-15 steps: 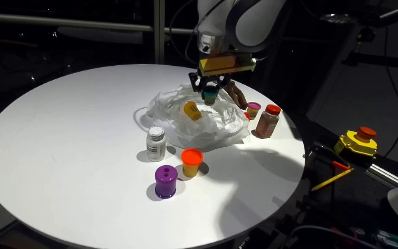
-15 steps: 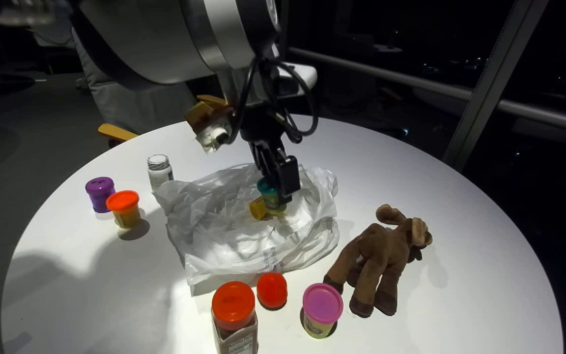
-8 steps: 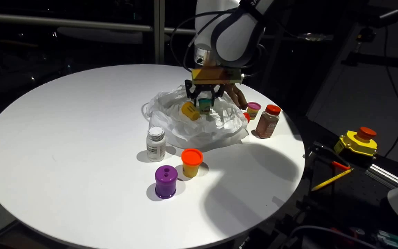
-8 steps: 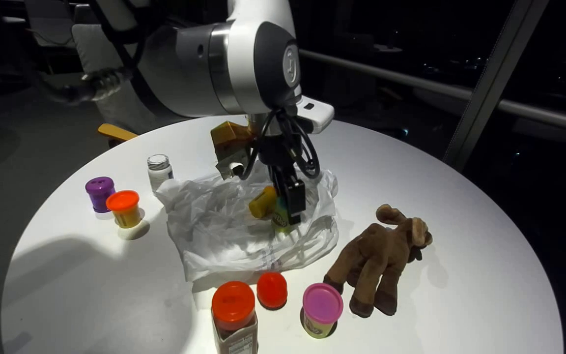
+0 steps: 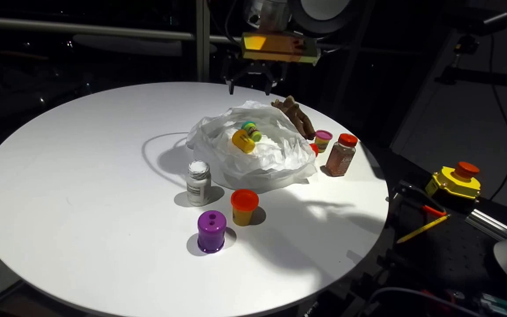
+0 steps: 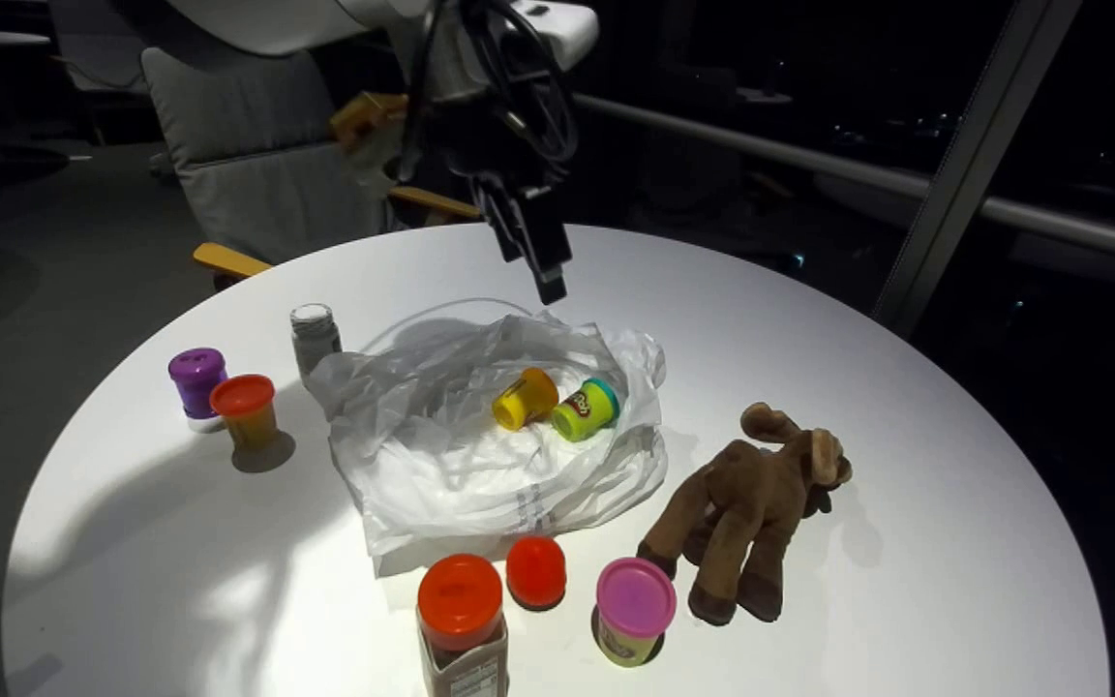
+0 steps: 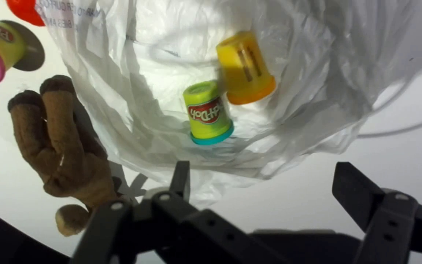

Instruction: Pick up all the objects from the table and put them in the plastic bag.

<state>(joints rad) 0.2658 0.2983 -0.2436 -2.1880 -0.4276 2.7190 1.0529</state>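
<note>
In both exterior views, the wrinkled, translucent white plastic bag (image 6: 475, 474) holds a yellow cup (image 6: 526, 399) left of a lime-green cup (image 6: 585, 410); black gripper (image 5: 250, 90) spread.

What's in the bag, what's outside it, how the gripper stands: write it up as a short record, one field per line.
Surface: round white table
Container: plastic bag, crumpled, mouth open
In the bag: yellow tub, teal-lidded tub, both on their sides
Standing outside: purple cup, orange-lidded tub, white-capped bottle, red-capped bottle, pink-lidded tub
Also outside: brown plush toy, red piece (kind unclear)
End of arm: open gripper, holding nothing, raised off the bag
Progress: two objects bagged, seven visible outside
</note>
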